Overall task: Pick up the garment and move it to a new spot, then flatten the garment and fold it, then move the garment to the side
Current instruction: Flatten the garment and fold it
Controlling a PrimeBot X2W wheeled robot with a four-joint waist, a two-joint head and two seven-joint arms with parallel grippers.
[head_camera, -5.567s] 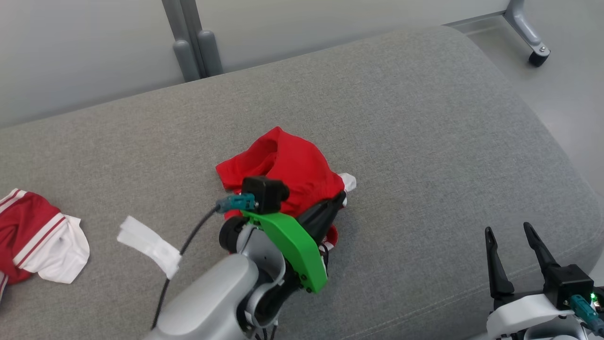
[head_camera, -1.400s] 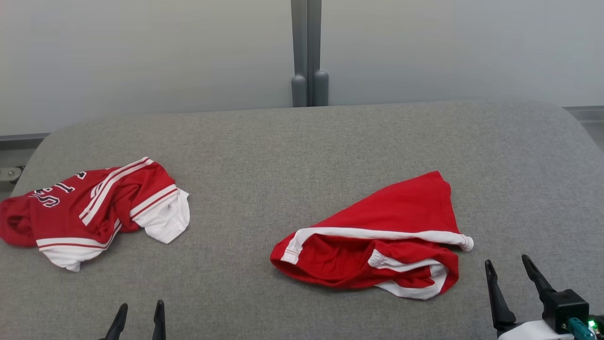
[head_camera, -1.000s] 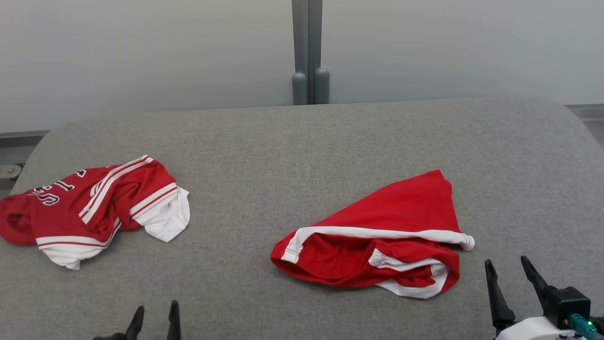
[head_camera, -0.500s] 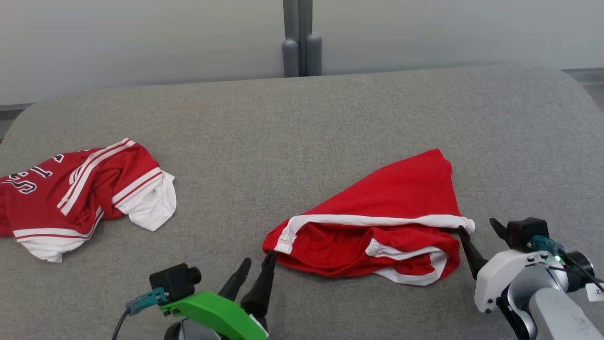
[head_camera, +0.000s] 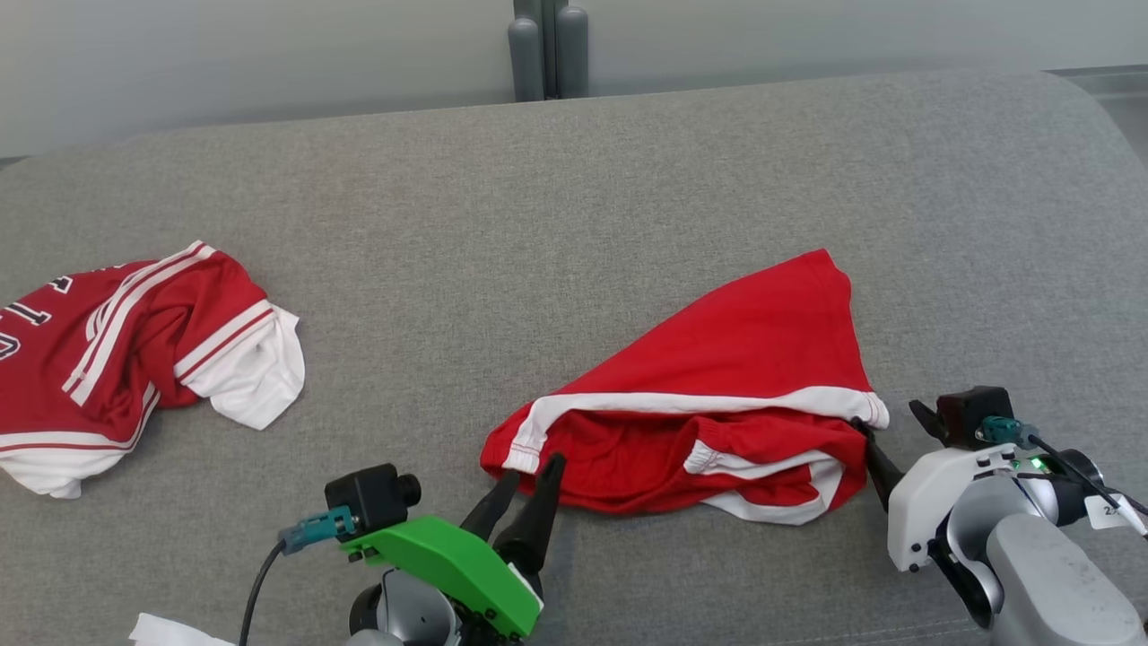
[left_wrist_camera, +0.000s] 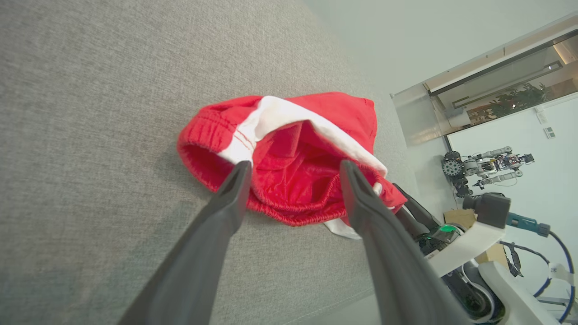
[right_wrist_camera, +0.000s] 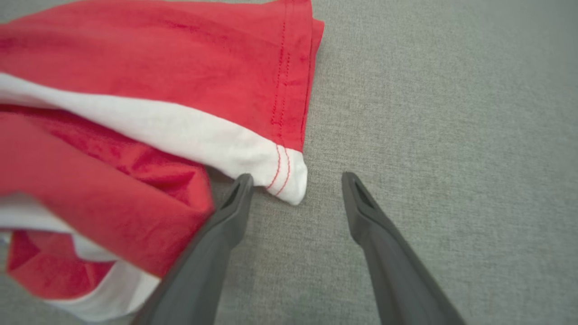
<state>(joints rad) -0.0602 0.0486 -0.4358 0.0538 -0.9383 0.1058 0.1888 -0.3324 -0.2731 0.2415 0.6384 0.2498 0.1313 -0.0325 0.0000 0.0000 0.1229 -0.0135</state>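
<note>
The garment (head_camera: 717, 395), red shorts with white side stripes, lies crumpled on the grey cushion (head_camera: 574, 197), right of centre. My left gripper (head_camera: 529, 480) stands open at its left end, fingertips just short of the red waistband. In the left wrist view the two fingers straddle the waistband opening of the garment (left_wrist_camera: 289, 149), left gripper (left_wrist_camera: 293, 169) open. My right gripper (head_camera: 892, 426) is open at the garment's right end. In the right wrist view the white hem corner of the garment (right_wrist_camera: 180, 67) lies between the tips of the right gripper (right_wrist_camera: 295, 180), the left fingertip touching the cloth.
A second red and white jersey (head_camera: 117, 341) lies bunched at the cushion's left side. A white scrap (head_camera: 170, 632) shows at the bottom left edge. A grey post (head_camera: 543, 45) stands behind the cushion. My right arm (left_wrist_camera: 465, 234) appears in the left wrist view.
The camera has tilted down, shifting the whole picture. Both arms have come forward from the bottom edge to the garment's two ends. The garment itself lies as before.
</note>
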